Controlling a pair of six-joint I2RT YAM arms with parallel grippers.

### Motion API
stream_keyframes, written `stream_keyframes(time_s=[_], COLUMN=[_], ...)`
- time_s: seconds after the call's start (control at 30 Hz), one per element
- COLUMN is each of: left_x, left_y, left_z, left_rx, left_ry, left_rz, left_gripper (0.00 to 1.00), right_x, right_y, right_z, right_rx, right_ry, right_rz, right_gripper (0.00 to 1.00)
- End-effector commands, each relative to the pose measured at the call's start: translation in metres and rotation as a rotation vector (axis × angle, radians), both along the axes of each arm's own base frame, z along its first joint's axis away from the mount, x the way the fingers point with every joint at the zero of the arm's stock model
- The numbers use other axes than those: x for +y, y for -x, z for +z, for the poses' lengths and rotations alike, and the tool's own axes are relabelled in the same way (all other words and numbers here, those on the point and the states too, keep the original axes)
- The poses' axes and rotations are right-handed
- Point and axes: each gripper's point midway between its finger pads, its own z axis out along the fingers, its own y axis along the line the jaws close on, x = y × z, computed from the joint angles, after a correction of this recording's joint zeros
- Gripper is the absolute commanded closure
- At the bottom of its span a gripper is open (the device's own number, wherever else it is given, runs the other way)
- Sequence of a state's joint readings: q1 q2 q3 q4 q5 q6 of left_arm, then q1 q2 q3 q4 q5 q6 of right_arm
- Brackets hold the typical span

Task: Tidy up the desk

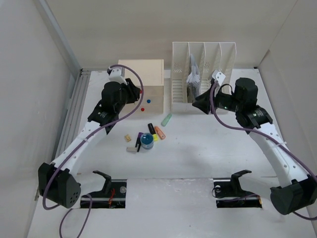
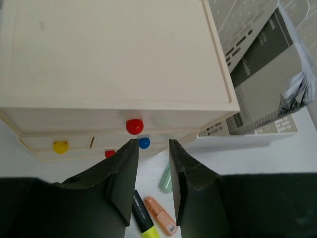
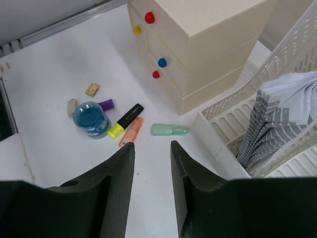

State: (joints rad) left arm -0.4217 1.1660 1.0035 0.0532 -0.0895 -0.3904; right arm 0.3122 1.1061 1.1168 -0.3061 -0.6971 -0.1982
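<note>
The large flat white surface (image 1: 198, 158) fills the floor of the pale-walled cell, with a grooved metal rail (image 1: 74, 106) along its left edge. At its far side stand a cream wooden drawer box (image 1: 143, 82) and, just right of it, a white slotted file rack (image 1: 204, 59) holding papers. Near the box lies a loose cluster: a pale green capped marker (image 1: 166, 119), an orange highlighter (image 1: 159, 133), a black-and-yellow highlighter (image 1: 152, 132), a blue round jar (image 1: 146, 141) and a small tan block (image 1: 127, 137). The left end effector (image 2: 151, 144) hangs released and empty before the box's red knob (image 2: 134, 126). The right end effector (image 3: 152, 145), also released and empty, hovers in front of the rack.
</note>
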Motion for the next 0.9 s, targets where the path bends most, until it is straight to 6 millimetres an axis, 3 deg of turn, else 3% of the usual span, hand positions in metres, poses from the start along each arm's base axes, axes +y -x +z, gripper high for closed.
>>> stream_keyframes(time_s=[0.0,0.2,0.4,0.87], left_x=[-0.016,-0.018,-0.012,0.004], left_y=[0.003,-0.005,-0.024,-0.05], left_z=[-0.001,-0.033,-0.05,-0.046], left_rx=[0.014,0.076,0.105,0.092], left_ry=[0.006,0.003,-0.01,-0.029], left_rz=[-0.18,-0.204,-0.16,-0.039], left_gripper=[0.72,0.71,0.66,0.66], right_x=[0.007,0.009,0.008,0.008], right_y=[0.016,0.01,0.006,0.006], right_z=[0.014,0.001,-0.003,-0.003], right_rx=[-0.012,0.051,0.058,0.067], right_ry=[-0.049,-0.046,-0.038,-0.043], right_rz=[0.089,0.083,0.066,0.063], right_gripper=[0.59,0.63,0.63,0.63])
